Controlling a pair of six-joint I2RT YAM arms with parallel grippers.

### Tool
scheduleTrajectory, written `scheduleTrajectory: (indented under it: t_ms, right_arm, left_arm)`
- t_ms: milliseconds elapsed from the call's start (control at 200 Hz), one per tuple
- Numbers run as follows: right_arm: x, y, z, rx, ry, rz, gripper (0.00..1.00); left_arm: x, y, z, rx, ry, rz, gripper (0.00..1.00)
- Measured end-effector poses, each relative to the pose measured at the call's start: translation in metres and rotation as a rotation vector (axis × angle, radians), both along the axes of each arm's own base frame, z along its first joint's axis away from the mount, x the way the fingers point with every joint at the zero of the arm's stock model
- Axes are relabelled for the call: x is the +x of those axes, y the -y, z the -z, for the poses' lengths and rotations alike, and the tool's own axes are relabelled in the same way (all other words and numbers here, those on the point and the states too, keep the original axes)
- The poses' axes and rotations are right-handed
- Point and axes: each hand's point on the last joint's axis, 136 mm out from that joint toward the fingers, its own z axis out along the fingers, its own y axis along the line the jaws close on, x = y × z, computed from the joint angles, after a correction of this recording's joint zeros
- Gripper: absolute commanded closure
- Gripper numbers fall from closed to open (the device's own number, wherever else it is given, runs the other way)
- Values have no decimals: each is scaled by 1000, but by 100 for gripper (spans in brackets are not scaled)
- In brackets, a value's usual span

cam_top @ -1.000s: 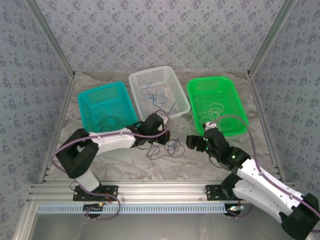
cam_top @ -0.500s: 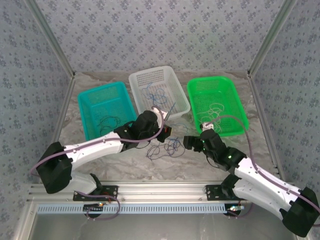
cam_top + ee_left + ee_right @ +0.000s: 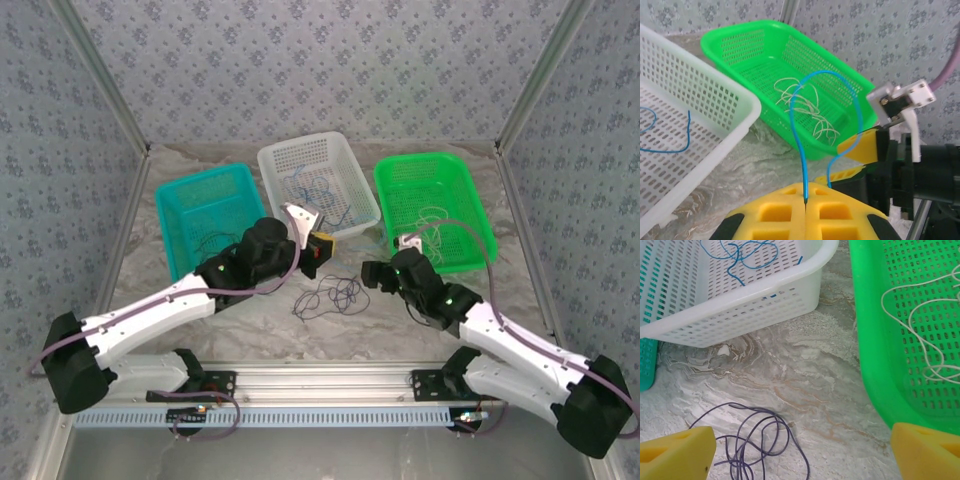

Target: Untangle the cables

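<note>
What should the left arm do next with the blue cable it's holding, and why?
Probably carry it over the white basket and let go there. The left hand is shut on the blue cable, whose loop stands up in the air, and other blue cables lie in that basket, which sits just beside the hand.

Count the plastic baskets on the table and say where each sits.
3: a teal basket on the left, a white basket in the middle and a green basket on the right. No others seem hidden.
</note>
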Motion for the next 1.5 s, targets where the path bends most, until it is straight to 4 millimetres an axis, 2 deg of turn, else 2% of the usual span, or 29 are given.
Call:
scheduleTrajectory:
  t_ms: [190,315,450,555,675,755,829,919,974,1124,1199,1329,1499]
  right_arm:
    - [-1,-20,5,10,-2,-47,6]
    - [-5,-26,10,-3,-13,-70,7]
    - [-8,-29,10,-1,-12,-76,7]
    - [-11,-31,11,-4,-15,-76,7]
    - [-14,-31,13,-10,-26,-74,8]
    - [-15,-30,15,-14,-33,-71,11]
    - [-16,-30,17,-8,-45,-60,14]
    - [-16,-30,23,-14,-68,-48,16]
    - [-16,-31,28,-26,-87,-44,17]
    - [-16,-36,39,-65,-127,-52,18]
    - [-15,-38,44,-81,-142,-56,20]
    - [-17,-39,50,-97,-159,-64,27]
    - [-19,-40,52,-109,-165,-82,31]
  left_arm:
    - [6,-2,-7,-9,35,-28,100]
    - [24,-12,-9,15,64,-101,100]
    - [75,-33,-15,20,64,-225,100]
    - [120,-49,-10,36,43,-311,100]
    - [165,-59,7,70,-8,-366,100]
    - [186,-59,23,92,-48,-373,100]
    - [199,-58,42,118,-88,-374,91]
    - [206,-56,65,155,-148,-377,86]
    - [210,-54,75,177,-177,-373,79]
    - [212,-50,87,195,-227,-371,59]
    - [211,-51,87,199,-229,-370,44]
    - [204,-56,84,197,-231,-379,27]
    - [172,-64,69,196,-178,-361,5]
